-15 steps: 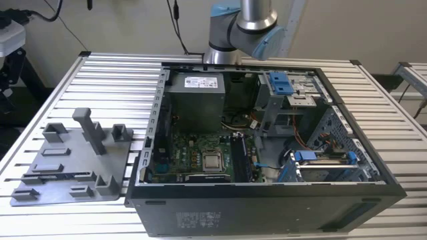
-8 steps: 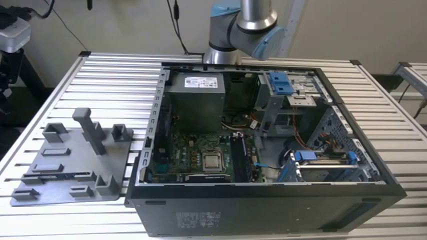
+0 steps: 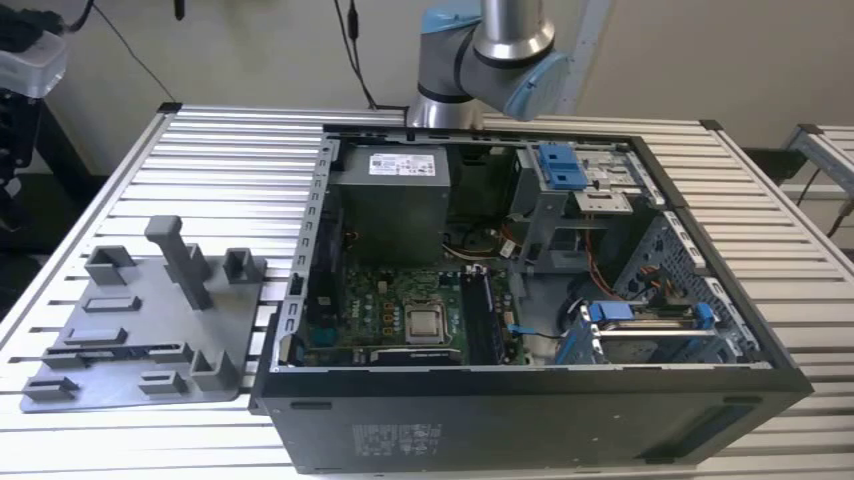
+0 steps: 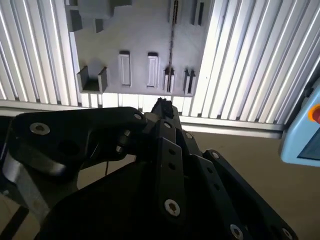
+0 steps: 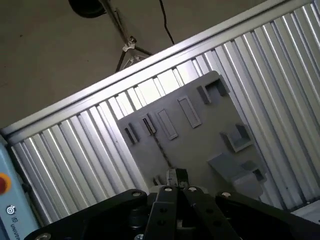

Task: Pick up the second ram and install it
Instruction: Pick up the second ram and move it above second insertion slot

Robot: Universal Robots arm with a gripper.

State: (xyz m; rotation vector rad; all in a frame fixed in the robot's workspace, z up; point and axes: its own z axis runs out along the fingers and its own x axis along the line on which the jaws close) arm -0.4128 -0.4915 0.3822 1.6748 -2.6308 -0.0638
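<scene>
The second ram [image 3: 134,350] is a thin dark stick standing on edge in a slot of the grey tray [image 3: 134,300], on the exterior view's left. It appears as a dark line in both wrist views [image 4: 172,30] [image 5: 157,145], running along the tray [image 4: 135,30] [image 5: 200,145]. My gripper [image 4: 162,106] [image 5: 176,176] hangs well above the tray's near edge, its black fingers drawn together with nothing between them. It is apart from the ram. The open computer case [image 3: 534,300] lies beside the tray, with its motherboard [image 3: 400,310] exposed.
The tray carries several upright pegs [image 3: 180,260] and empty slots. A slatted metal table [image 3: 227,150] holds the tray and case. A pendant with a red button [image 4: 305,130] [image 5: 7,190] sits off the table edge. Drive cages and cables crowd the case [image 3: 627,320].
</scene>
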